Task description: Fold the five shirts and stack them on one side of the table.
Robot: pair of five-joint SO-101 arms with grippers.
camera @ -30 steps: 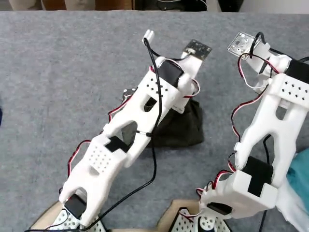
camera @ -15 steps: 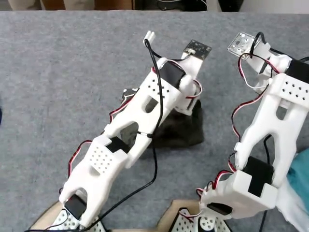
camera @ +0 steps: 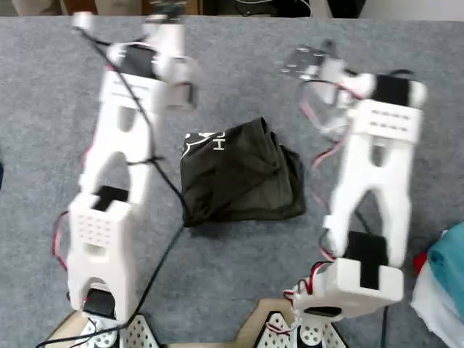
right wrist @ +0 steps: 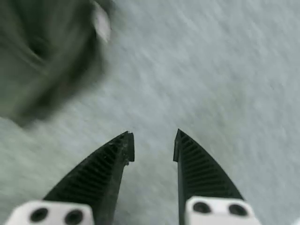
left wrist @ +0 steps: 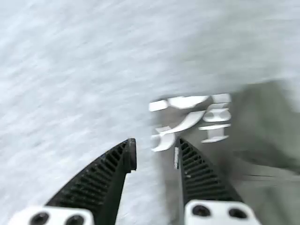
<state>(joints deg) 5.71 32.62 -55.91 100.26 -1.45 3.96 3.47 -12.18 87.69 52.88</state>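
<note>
Left hand (left wrist: 154,157) and right hand (right wrist: 152,140) hang empty, both spread apart, flanking the folded black shirt (camera: 239,174) in the middle of the table (camera: 58,145). It would probably go best to pinch through all layers at 2 opposite edges and lift together toward the pile (camera: 446,268) at the right edge.

Grey-covered table from edge to edge, the room barely glimpsed beyond.
The table (camera: 58,181) is seen from above, spread flat with a grey, felt-like covering and evenly lit, only soft shadows being thrown on it. Past the far edge a brown wooden strip (camera: 119,6) is caught, then a dark gap (camera: 290,6) beside it, and a pale surface (camera: 424,8) at the corner. At the near edge a tan board (camera: 255,313) is picked out. A dark blue sliver (camera: 1,175) is noted at one side; what it is cannot be told.
</note>
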